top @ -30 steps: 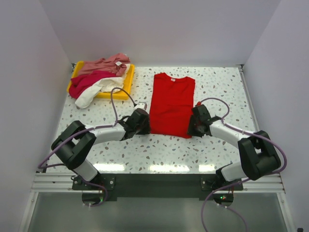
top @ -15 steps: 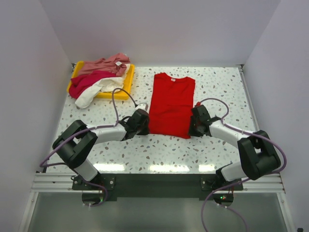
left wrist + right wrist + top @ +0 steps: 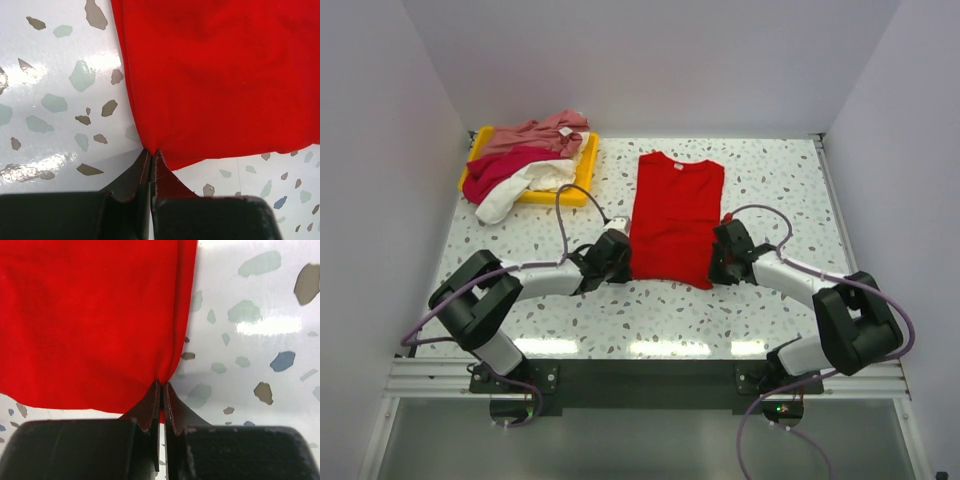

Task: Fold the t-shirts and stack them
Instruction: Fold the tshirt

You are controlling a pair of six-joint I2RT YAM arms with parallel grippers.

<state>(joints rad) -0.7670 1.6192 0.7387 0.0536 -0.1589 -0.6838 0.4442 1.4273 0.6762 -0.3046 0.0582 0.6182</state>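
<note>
Lying flat at the middle of the table [image 3: 650,312], the red shirt [image 3: 675,210] is seen as a long narrow panel. Its collar is at the far end and its hem is toward the arm bases. The sleeves appear to be tucked in, so the side folds are judged done and a lengthwise fold is taken to be the step in hand.

The hem is held at both near corners, presumably so that it can be lifted evenly and carried toward the collar without skewing. The left gripper [image 3: 151,156] is set at the near-left corner. Its jaws are pressed together with only a hairline gap, and red cloth is pinched between them. The right gripper [image 3: 161,388] is set at the near-right corner in the same way, clamped on a small pucker of fabric at the side edge. Both sets of fingers are low, at or just above the tabletop, and the cloth beyond each pinch lies flat on the table.

The pink shirt [image 3: 535,132], crimson shirt [image 3: 500,168] and cream shirt [image 3: 525,186] are left heaped on the yellow tray [image 3: 586,170] at the far left, well apart from the grippers. The cream shirt spills over the tray's near edge onto the table. They are judged to be waiting their turn.
</note>
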